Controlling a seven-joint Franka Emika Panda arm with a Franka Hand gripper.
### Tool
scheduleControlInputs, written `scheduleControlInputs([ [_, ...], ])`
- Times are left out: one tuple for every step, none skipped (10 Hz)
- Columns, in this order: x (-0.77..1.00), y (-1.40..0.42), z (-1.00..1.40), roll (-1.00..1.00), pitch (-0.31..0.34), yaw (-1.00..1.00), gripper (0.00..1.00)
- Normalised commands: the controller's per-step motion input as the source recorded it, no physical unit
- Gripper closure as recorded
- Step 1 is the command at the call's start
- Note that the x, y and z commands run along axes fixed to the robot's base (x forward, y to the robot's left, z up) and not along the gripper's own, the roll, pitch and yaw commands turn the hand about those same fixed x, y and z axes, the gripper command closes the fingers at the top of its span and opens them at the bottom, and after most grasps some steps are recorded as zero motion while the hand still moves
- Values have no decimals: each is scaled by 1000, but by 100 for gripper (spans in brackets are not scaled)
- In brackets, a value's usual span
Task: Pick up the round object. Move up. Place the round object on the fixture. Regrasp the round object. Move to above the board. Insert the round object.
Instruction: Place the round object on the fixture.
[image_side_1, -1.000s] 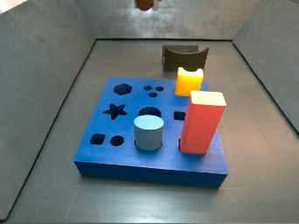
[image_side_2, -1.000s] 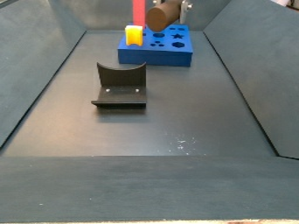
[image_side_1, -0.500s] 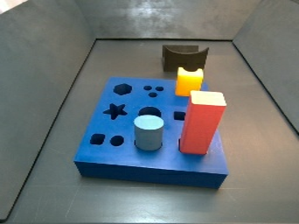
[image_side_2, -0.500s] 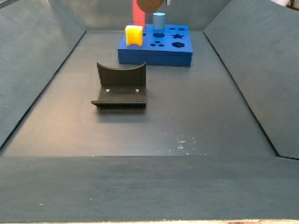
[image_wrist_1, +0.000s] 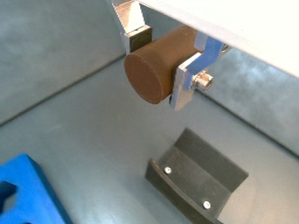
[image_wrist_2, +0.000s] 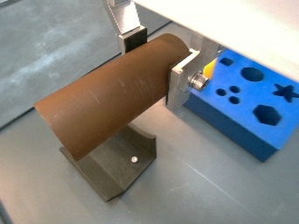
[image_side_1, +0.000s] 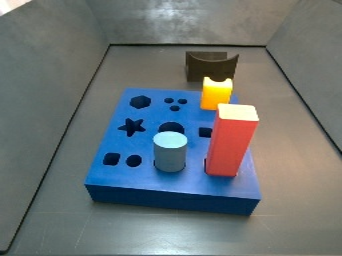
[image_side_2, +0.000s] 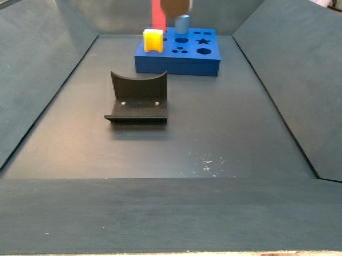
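The end effector (image_wrist_1: 163, 61) is clenched on the round object (image_wrist_2: 111, 101), which sits sideways between the two silver fingers (image_wrist_1: 191, 77) in both wrist views. It is up high, at the top edge of one side view, and the other does not show it. I think the step now is to put the round object on the fixture (image_wrist_2: 117, 166). In a wrist view the fixture sits below, at the lower middle of the frame. To do it well, go down slowly, keep the round object flat, and line it up with the curved dip on top so it cannot roll off. Let go only when it rests there. Farther away is the board (image_side_1: 167, 150), in the middle of a side view, with a grey-blue cylinder (image_side_1: 170, 152), a red block (image_side_1: 231, 140) and a yellow block (image_side_1: 217, 93) on it.
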Motion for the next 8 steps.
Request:
scheduleControlInputs([
  [1000, 242, -243, -1000, 27, 49, 100],
  [1000, 193, -175, -1000, 33, 47, 100],
  [846, 132, -117, -1000, 43, 36, 100],
  [771, 105, -86, -1000, 50, 30, 100],
  [621, 72, -40, -1000, 70, 18, 100],
  [519, 59, -22, -1000, 86, 10, 100],
  [397, 54, -15, -1000, 103, -4, 100],
  [336, 51, -17, -1000, 114, -10, 100],
])
